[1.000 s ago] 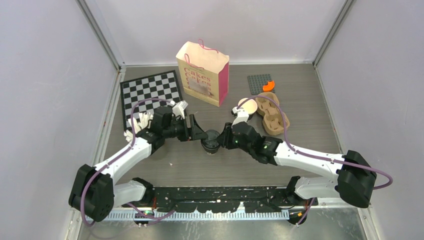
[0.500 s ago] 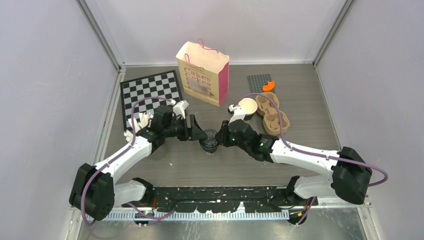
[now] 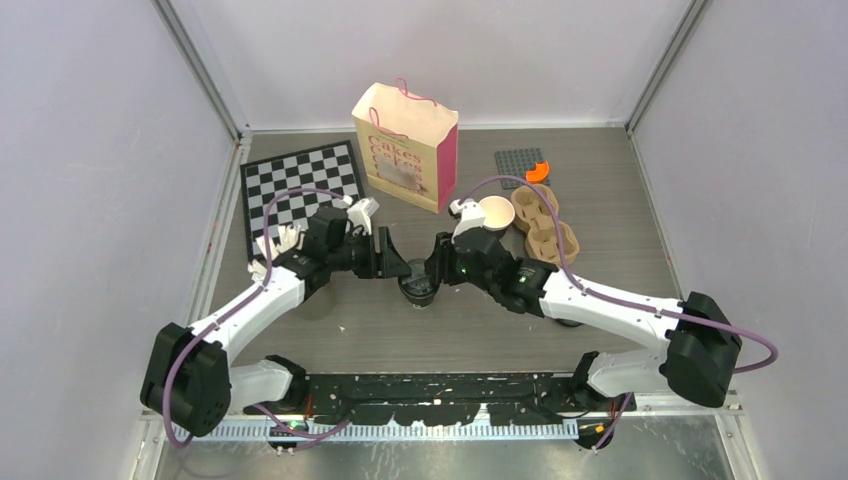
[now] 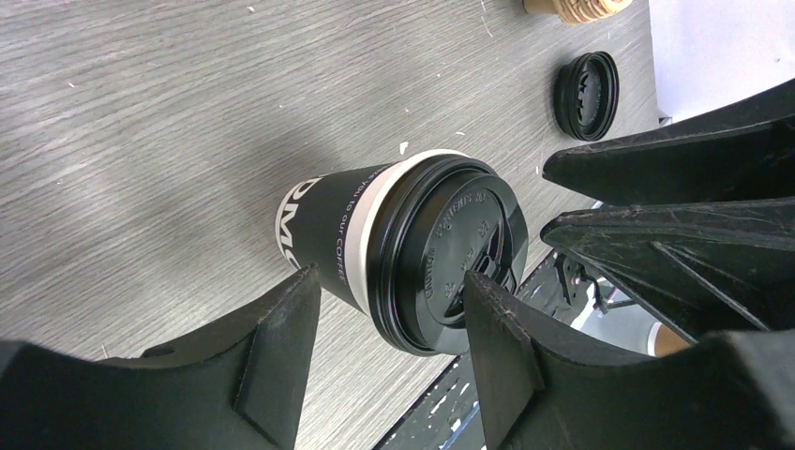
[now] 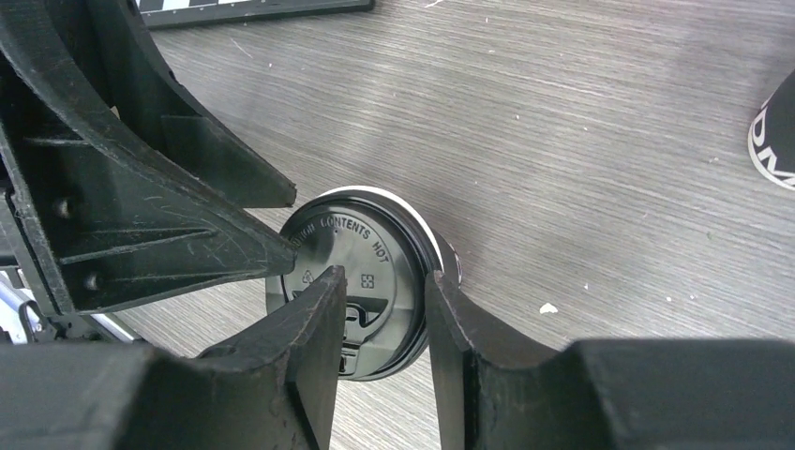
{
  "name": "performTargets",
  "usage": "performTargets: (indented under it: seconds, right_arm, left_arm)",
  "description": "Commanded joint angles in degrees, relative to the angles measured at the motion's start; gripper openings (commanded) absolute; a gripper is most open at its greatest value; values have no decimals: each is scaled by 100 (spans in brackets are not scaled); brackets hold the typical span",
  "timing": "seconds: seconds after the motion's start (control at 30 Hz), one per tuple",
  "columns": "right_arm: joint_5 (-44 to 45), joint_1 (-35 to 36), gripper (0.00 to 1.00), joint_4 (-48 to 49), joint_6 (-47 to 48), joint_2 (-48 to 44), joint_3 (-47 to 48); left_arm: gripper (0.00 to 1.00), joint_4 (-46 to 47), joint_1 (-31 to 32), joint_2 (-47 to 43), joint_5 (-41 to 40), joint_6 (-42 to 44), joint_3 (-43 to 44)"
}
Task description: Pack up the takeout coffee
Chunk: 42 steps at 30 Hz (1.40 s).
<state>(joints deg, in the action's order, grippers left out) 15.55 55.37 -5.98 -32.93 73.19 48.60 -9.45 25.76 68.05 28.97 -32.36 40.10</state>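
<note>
A grey wood-grain table [image 3: 620,200] carries everything; a tan paper bag [image 3: 405,150] with a pink side, pink handles and "Cakes" print stands upright at the far middle; a chessboard [image 3: 300,185] lies flat to its left, just beside it; white sticks [image 3: 275,245] show near the board's near left corner, their holder hidden; right of the bag lies a grey studded plate [image 3: 515,165], an orange piece [image 3: 538,172] at its near right corner; a brown carrier [image 3: 540,240] sits just nearer than the plate.

A grey wood-grain table [image 3: 640,250] sits boxed by plain pale walls [image 3: 90,150] with metal corner posts [image 3: 200,70].
</note>
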Motion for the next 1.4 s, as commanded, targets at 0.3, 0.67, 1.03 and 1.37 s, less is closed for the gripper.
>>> performTargets:
  seconds: [0.3, 0.67, 1.03, 1.37]
  right_arm:
    - [-1030, -455, 48, -674, 762, 530, 819]
    - [-1384, -831, 45, -641, 944, 743, 941]
    - [-1476, -997, 40, -479, 743, 1077, 792]
    - [-1483, -1032, 36, -136, 494, 1231, 330]
  left_arm:
    - [52, -29, 17, 402, -85, 341, 398]
    - [55, 88, 17, 684, -100, 380, 499]
    - [50, 127, 17, 983, -52, 380, 521]
    - [45, 93, 41, 1155, -35, 416, 451]
